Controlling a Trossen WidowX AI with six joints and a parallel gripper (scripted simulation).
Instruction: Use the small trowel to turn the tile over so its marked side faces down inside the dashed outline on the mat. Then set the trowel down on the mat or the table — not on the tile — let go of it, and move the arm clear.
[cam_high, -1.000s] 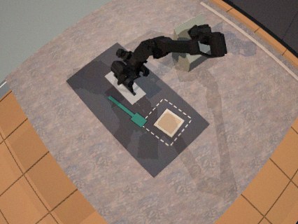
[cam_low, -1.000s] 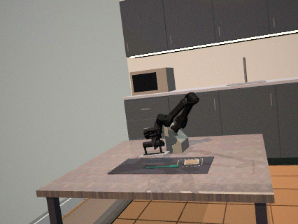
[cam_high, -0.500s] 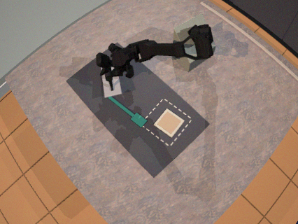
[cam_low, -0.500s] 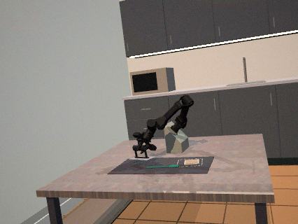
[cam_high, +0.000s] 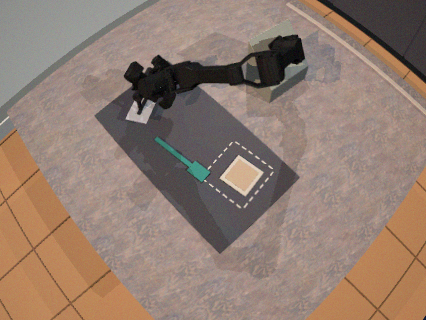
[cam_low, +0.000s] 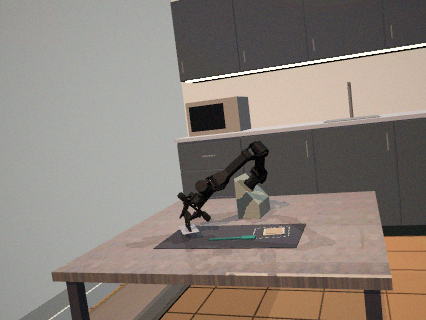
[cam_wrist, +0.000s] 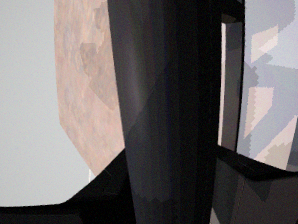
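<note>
Mottled table (cam_high: 330, 200) (cam_low: 325, 260) (cam_wrist: 80, 110); dark mat (cam_high: 215, 220) (cam_low: 185, 241), angular block (cam_high: 286, 89) (cam_low: 250, 208) on top.

Wrist view blocked, white piece partly covered
A dark upright shape (cam_wrist: 167, 110) fills the middle of the wrist view, hiding what lies behind it; the gripper (cam_high: 139, 111) (cam_low: 188, 226) covers part of the white piece (cam_high: 142, 118) (cam_low: 194, 231), and the table's (cam_high: 330, 210) (cam_low: 325, 260) edges run out of the top view.

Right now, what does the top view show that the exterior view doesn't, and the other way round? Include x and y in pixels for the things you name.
Only the top view: the square face of the trowel's blade (cam_high: 198, 171), and clear gaps between the tile and every side of the dashed outline (cam_high: 257, 155).
Only the exterior view: a microwave (cam_low: 232, 115), wall cabinets (cam_low: 270, 30) and a table leg (cam_low: 77, 300).
Both: the arm (cam_high: 215, 74) (cam_low: 227, 175), mat (cam_high: 220, 220) (cam_low: 175, 241), tile (cam_high: 242, 175) (cam_low: 274, 231) and a white plate (cam_high: 137, 116) (cam_low: 194, 231) at the jaws.
</note>
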